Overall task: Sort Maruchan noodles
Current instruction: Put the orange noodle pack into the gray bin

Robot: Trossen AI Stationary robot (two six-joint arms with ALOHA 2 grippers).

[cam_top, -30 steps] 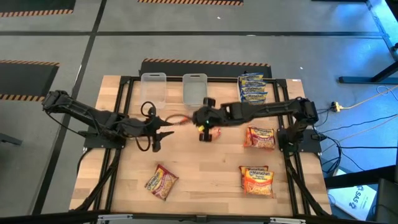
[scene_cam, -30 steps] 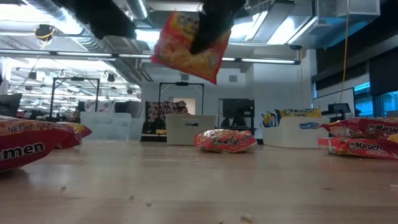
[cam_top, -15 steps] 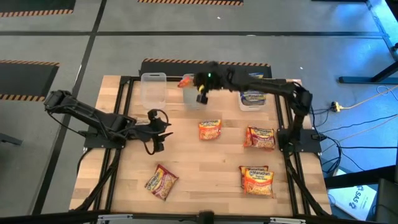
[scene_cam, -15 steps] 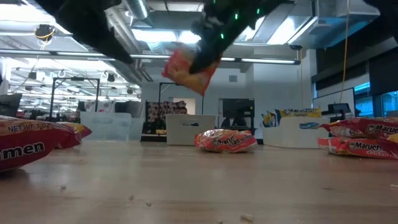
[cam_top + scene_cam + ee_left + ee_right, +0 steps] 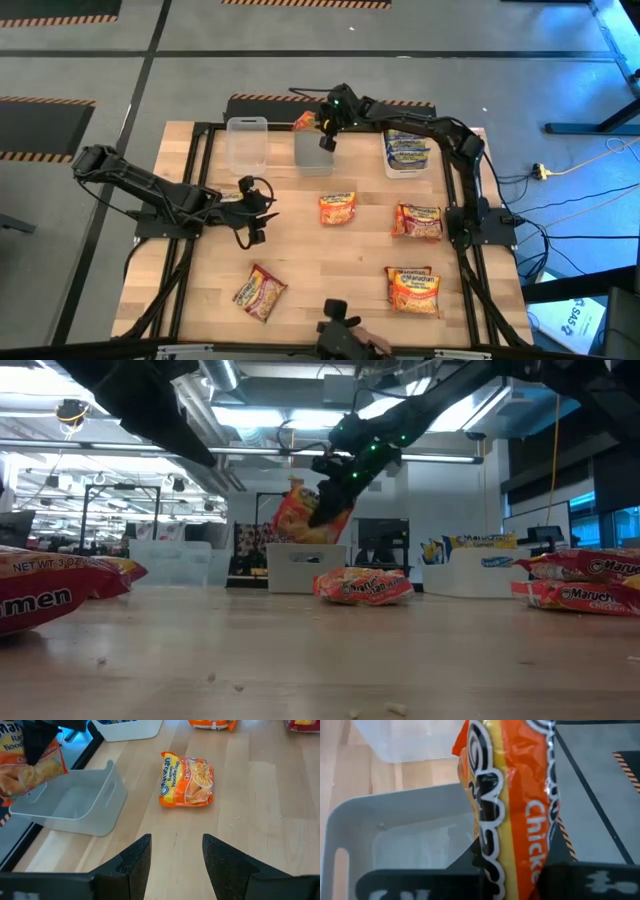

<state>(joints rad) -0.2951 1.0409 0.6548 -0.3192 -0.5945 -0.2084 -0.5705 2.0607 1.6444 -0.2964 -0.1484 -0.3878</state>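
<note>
My right gripper (image 5: 325, 130) is out at the table's far edge, shut on an orange Maruchan packet (image 5: 305, 122) above the middle white tub (image 5: 313, 152). In the low view the packet (image 5: 300, 515) hangs just over the tub (image 5: 300, 570). My left gripper (image 5: 254, 217) hovers open over the table's left middle, touching nothing. Another orange packet (image 5: 187, 780) lies flat on the table ahead of it. Blue-and-yellow packets (image 5: 405, 145) fill the right tub. My right gripper pinches the orange packet by one end (image 5: 505, 862) between its two fingers (image 5: 590, 880). The packet is lifted clear and hangs tilted beside and below the fingers (image 5: 335, 495), over the middle tub's opening. In the right wrist view it shows edge-on.
A clear tub (image 5: 247, 142) stands left of the middle one. Packets lie flat on the wood: two overlapping piles of orange and red ones at right (image 5: 420, 222) (image 5: 413, 290) and a red-pink one near left (image 5: 260, 292). A dark device (image 5: 340, 335) sits at the near edge. Bare wood lies between them.
My right gripper has carried the orange packet from above the table's centre toward the far edge, ending over the middle tub. It stayed shut on the packet throughout. The orange packet lying at the table's centre has come into sight where the arm had covered it.
</note>
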